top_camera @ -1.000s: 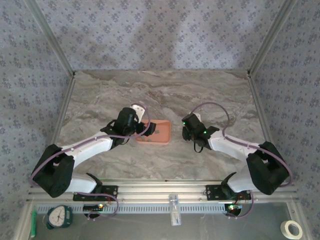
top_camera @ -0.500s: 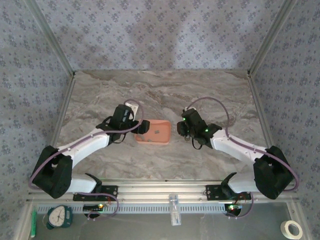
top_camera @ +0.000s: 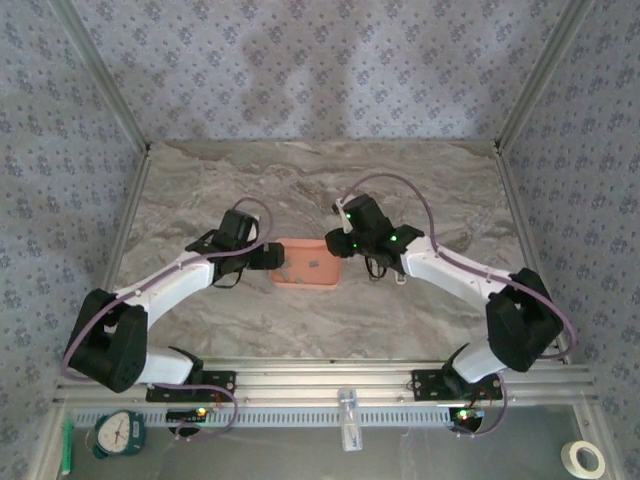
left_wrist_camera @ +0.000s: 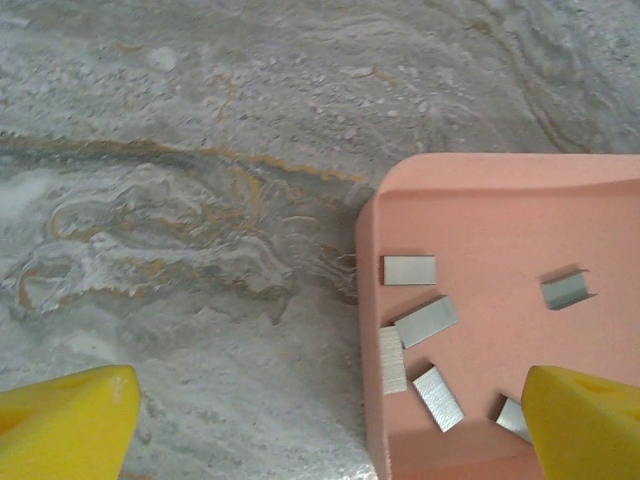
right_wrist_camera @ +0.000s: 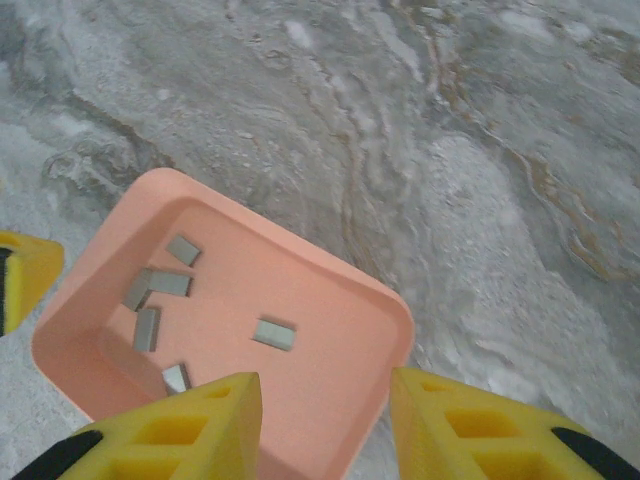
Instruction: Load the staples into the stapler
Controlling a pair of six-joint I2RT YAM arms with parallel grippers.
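From the near edge of the desk (top_camera: 420,190) both arms reach inward and meet at a salmon-pink tray (top_camera: 320,274) lying about mid-desk.

The left claw (top_camera: 262,257) hangs at the tray's left end, spread wide and holding nothing. In its wrist view the left claw (left_wrist_camera: 320,440) straddles the tray's left rim (left_wrist_camera: 366,262), one fingertip (left_wrist_camera: 65,425) over bare marble and the other over the tray floor.

The right claw (top_camera: 335,245) sits at the tray's far right corner. From its own camera the right claw (right_wrist_camera: 325,430) stands partly parted and empty, with the tray's rim (right_wrist_camera: 400,320) showing in the gap.

The staples (left_wrist_camera: 425,321) lie loose and flat on the tray floor. Four or five staples (right_wrist_camera: 146,329) cluster toward the left end, and one lies apart nearer the middle.

This looks like the pick-up step, with nothing grasped yet. The strips are thin and flat against a walled floor. The next move therefore calls for one claw to lower inside the rim, line its fingers across a single strip's short width, and pinch it off the floor without dragging its neighbours. Only then can it be carried to the stapler.
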